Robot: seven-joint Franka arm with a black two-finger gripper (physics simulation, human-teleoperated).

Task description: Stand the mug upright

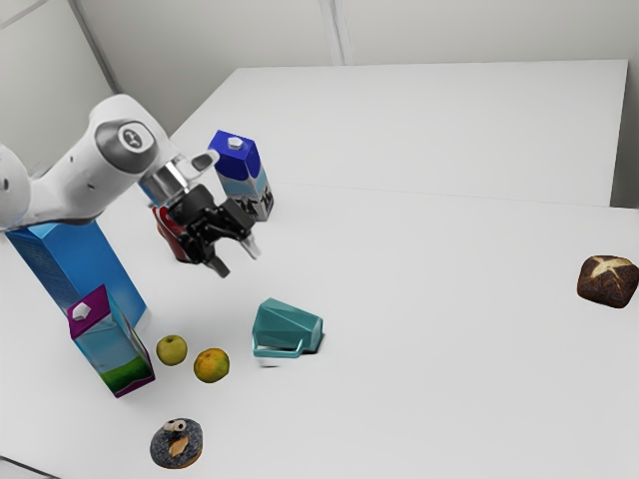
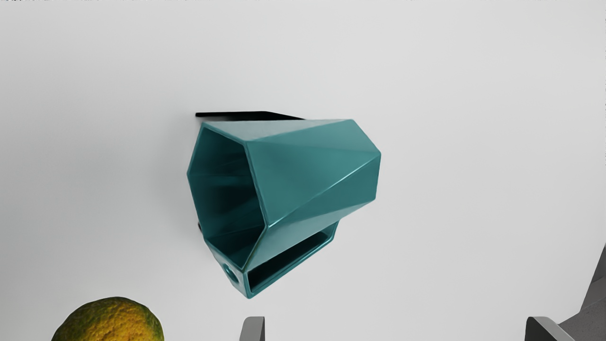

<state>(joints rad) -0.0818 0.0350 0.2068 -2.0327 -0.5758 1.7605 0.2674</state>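
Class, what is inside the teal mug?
The mug shows faceted teal inner walls and no contents that I can make out. Its side wall covers part of the interior, and the deepest part is too dark to judge.

2 cartons (image 1: 103, 344), 2 fruits (image 1: 212, 365) — 1 ea.: mug (image 2: 312, 175), bread roll (image 1: 607, 283), donut (image 1: 164, 447), blue box (image 1: 82, 267), red obj. (image 1: 171, 238)

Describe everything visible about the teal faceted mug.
The teal faceted mug lies on its side on the white table, not yet upright. Its walls are angular planes, smooth and glossy, perhaps ceramic. The many-sided mouth reveals a darker teal interior. A slim angular handle juts from one side. A green-and-orange citrus fruit sits near it, apart. The open black gripper is clear of it; only the table touches it.
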